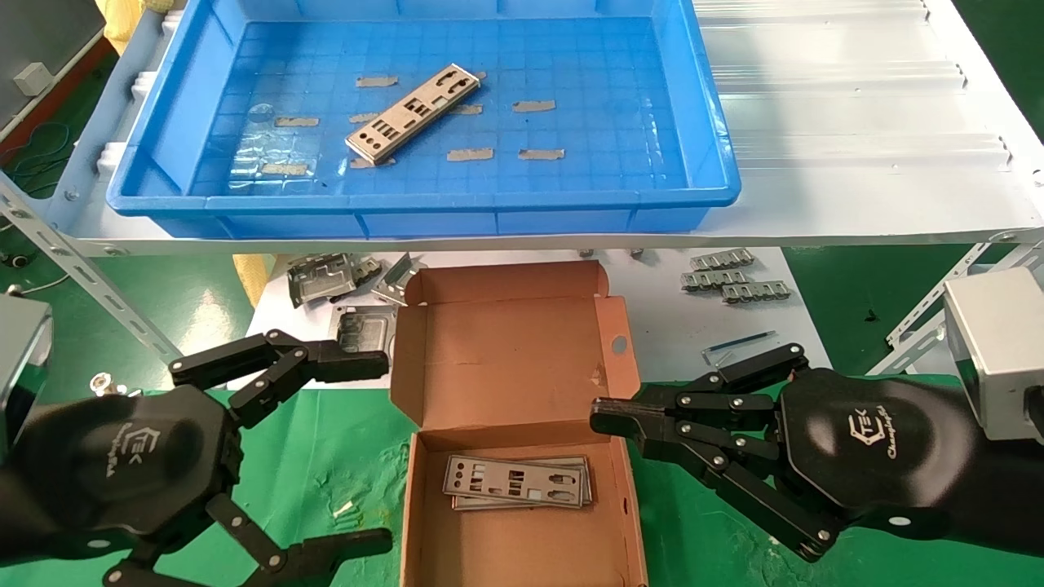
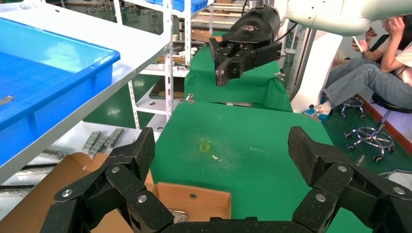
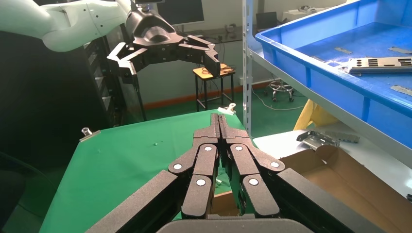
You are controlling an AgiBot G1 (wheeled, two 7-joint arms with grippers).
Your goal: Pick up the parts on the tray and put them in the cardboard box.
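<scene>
One silver-grey plate (image 1: pixel 412 112) lies slantwise on the floor of the blue tray (image 1: pixel 424 204) on the white shelf; it also shows in the right wrist view (image 3: pixel 379 63). The open cardboard box (image 1: pixel 506 350) stands below on the green mat, with a small stack of plates (image 1: pixel 518 481) in its front part. My left gripper (image 1: pixel 367 452) is open and empty just left of the box, also seen in its wrist view (image 2: pixel 223 155). My right gripper (image 1: pixel 599 420) is shut and empty at the box's right wall, also seen in its wrist view (image 3: pixel 218 119).
Chunky grey metal frames (image 1: pixel 326 277) lie on a white sheet behind the box at the left. Short ridged strips (image 1: pixel 734 281) and a thin blue tool (image 1: pixel 738 344) lie at the right. Angled shelf struts (image 1: pixel 90 277) flank the mat. People sit beyond the mat (image 2: pixel 384 63).
</scene>
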